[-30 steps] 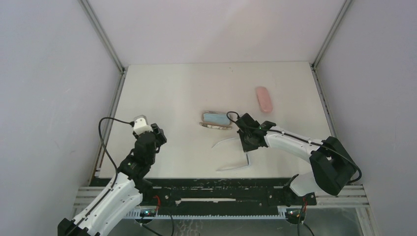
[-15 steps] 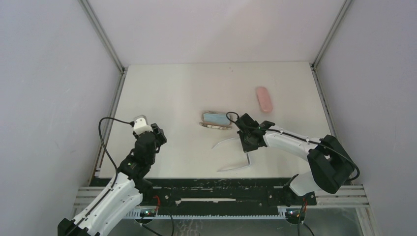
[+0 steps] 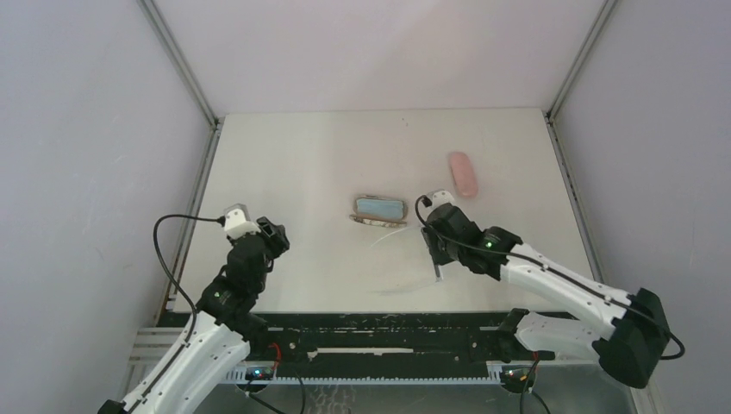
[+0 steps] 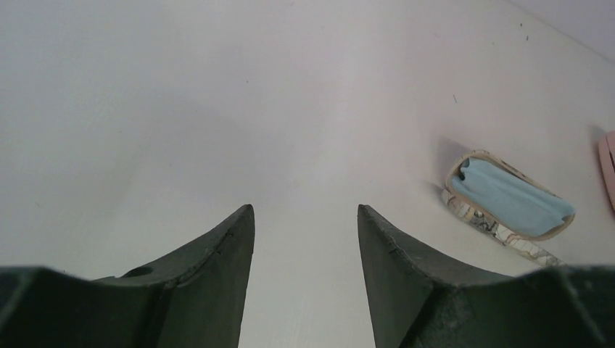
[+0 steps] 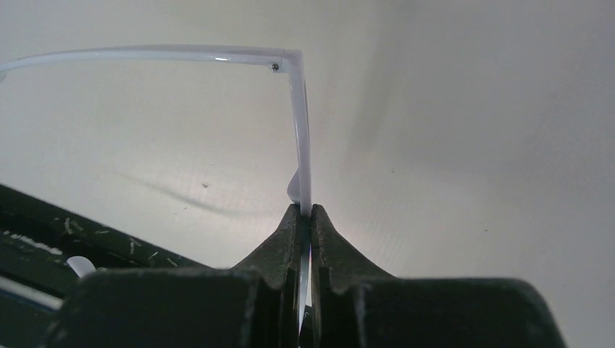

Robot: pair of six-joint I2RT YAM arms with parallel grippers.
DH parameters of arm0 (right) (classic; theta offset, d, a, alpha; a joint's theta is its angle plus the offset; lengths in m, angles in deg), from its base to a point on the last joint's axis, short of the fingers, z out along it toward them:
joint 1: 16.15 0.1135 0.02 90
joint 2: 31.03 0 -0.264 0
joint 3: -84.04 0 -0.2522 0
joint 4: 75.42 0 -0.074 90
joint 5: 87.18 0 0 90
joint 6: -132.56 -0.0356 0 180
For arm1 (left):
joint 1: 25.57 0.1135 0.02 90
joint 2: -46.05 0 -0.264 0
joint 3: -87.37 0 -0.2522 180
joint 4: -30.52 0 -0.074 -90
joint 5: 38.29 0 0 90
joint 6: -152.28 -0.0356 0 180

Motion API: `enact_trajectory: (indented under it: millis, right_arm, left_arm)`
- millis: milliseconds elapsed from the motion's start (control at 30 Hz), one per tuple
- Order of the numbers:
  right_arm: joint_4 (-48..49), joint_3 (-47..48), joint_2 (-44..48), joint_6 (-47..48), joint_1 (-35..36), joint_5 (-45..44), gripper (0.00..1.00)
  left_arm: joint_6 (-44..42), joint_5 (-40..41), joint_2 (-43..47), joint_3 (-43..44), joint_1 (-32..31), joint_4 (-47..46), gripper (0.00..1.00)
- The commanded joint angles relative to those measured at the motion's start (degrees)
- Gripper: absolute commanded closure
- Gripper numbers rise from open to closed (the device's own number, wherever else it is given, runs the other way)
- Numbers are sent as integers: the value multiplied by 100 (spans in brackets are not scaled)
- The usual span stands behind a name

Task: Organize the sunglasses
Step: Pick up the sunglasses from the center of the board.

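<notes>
The white-framed sunglasses stand edge-on in my right gripper, whose jaws are shut on the front frame. One thin white arm runs off to the left from the hinge. From above, the right gripper sits near the table's middle, and the glasses' arms show only as faint white lines to its left. My left gripper is open over bare table at the near left, with nothing between its fingers.
An open patterned case lined with a light-blue cloth lies just left of the right gripper, also in the left wrist view. A pink oval case lies at the back right. The black front rail borders the near edge.
My right gripper has closed on the white frame and raised it off the table, and the right arm has swung its elbow toward the near right. The left arm shifted slightly left.
</notes>
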Motion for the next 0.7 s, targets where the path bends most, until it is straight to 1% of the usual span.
enact_trajectory:
  millis: [0,67,133,267,467,667]
  right_arm:
    - [267,-37,687,414,386,-287,100]
    - [383,-40,856,551,696,-487,100]
    - [478,-27,969,579,1019,-935,100]
    - [692,-32,1100,652,1561,-1554,100]
    - [1101,-14,990,932,2331,-2453,100]
    - [1431,75,860,1135,2730,-2955,100]
  left_arm:
    - [469,-453,-341,776,-87,398,41]
    - [502,-550,-658,1055,-400,531,41]
    - [498,-549,-933,1358,-645,688,41]
    - [771,-466,-1302,1724,-1205,846,41]
    - [1031,-443,-1705,2008,-1888,918,41]
    - [1140,-352,-2083,2118,-2330,930,41]
